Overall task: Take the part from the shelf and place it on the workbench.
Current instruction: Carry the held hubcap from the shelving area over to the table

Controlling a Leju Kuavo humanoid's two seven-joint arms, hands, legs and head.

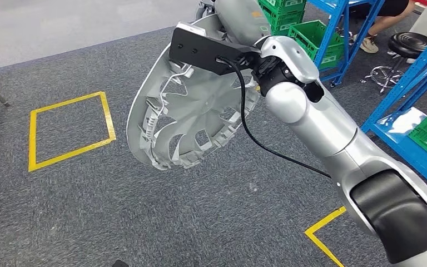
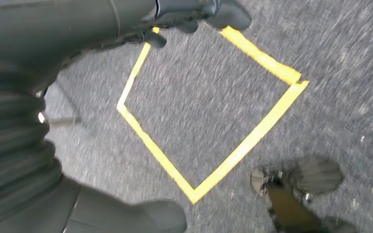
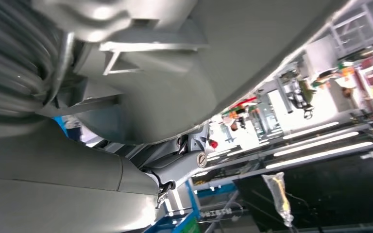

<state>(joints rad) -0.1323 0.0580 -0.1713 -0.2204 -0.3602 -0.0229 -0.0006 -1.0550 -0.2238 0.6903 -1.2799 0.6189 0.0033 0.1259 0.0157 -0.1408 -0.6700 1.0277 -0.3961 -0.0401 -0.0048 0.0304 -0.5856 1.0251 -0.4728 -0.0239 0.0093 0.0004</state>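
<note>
Silver spoked wheel cover (image 1: 186, 105) — tilted on edge, aloft above carpet

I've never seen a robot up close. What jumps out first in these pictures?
A big silver wheel cover, held up over the grey carpet by the robot's right arm. Left of it, a yellow tape square marks the floor. Blue shelves with green crates stand at the far right.

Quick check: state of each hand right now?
Left hand: holds nothing; open or closed cannot be told.
Right hand: holds the silver wheel cover.
</note>
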